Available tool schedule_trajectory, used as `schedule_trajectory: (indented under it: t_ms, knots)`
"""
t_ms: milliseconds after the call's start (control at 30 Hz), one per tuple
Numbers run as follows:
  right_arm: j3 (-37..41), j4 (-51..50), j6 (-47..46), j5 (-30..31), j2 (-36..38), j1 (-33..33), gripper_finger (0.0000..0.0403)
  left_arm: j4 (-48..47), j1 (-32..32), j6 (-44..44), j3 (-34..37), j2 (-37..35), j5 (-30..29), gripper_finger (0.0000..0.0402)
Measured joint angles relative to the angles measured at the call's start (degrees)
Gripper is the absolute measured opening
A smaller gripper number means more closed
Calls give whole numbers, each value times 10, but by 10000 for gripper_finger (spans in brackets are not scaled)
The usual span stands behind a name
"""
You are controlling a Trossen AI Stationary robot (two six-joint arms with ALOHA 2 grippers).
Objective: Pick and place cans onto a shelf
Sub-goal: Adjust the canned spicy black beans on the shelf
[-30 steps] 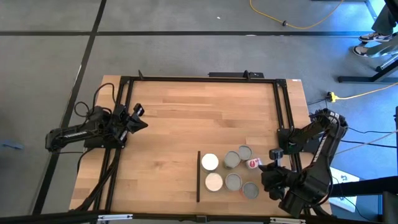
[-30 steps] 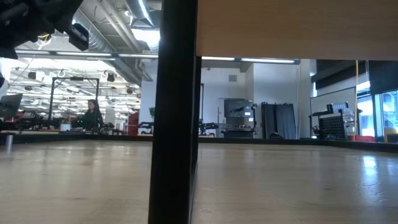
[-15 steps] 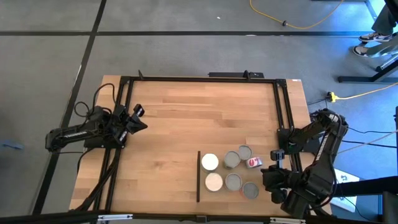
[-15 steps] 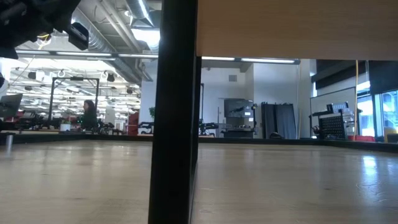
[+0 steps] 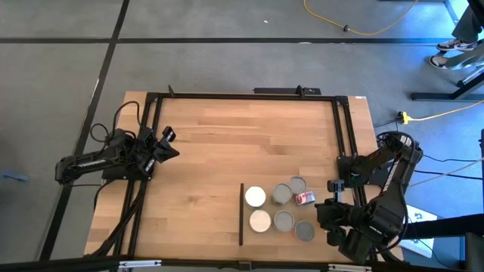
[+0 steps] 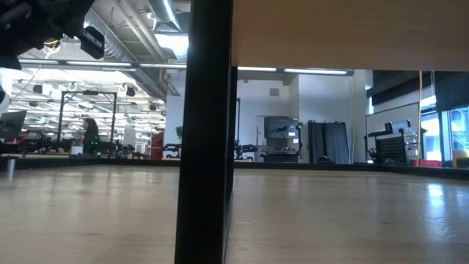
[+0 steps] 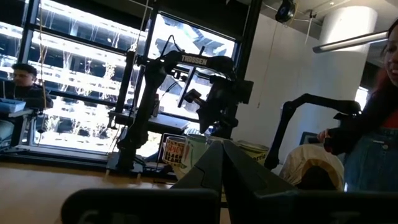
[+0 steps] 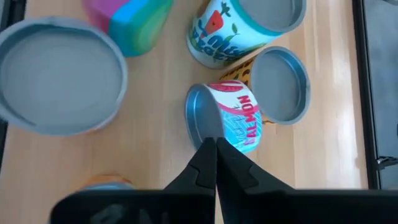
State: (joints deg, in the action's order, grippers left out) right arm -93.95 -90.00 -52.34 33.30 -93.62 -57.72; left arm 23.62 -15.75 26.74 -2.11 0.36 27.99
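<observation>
Several cans stand upright on the shelf (image 5: 268, 238) at the table's near right, right of its dark strip (image 5: 242, 214); their round tops (image 5: 255, 196) (image 5: 283, 221) face up. One can with a red and white label (image 5: 305, 198) (image 8: 227, 118) lies on its side among them, silver end showing. My right gripper (image 8: 216, 144) (image 5: 327, 214) is shut, slanting down just right of that lying can. My left gripper (image 5: 171, 143) (image 7: 222, 163) is shut and waits at the table's left edge, tilted slightly up. In the low view the shelf's underside (image 6: 344, 33) and dark leg (image 6: 205, 132) show, with the tabletop and the room beyond. My right gripper's shut fingertips (image 8: 211, 155) show over the lying can's labelled side (image 8: 233, 134), near its silver end, slanting down from the table's near right. Whether they touch the can, I cannot tell.
A black frame (image 5: 242, 96) runs round the tabletop, with rails at both sides (image 5: 344, 136). The upright cans crowd close round the lying one: a wide grey-topped one (image 8: 59, 74), a teal-rimmed one (image 8: 242, 28), an orange-sided one (image 8: 278, 84). A person (image 7: 373, 124) stands beyond the table.
My right gripper has risen slightly by the lying can and rolled a little, staying shut. The cans stand as before.
</observation>
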Motion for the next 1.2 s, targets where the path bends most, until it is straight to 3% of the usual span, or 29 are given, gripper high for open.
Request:
schedule_trajectory:
  t_ms: [333, 733, 833, 1033, 1200]
  knots:
    - [0, 0, -16, 0, 16, 61, 0, -1, 0, 2, 0, 0, 16, 0]
    - [0, 0, -29, 7, 47, 197, 0, -5, 0, 16, 0, 0, 48, 0]
    - [0, 0, -60, -20, 59, 241, 0, -5, 0, 16, 0, 0, 48, 0]
    - [0, -1, -76, -130, 97, 319, 0, -5, 0, 16, 0, 0, 49, 0]
    - [0, 7, -65, -165, 122, 383, 0, -5, 0, 16, 0, 0, 63, 0]
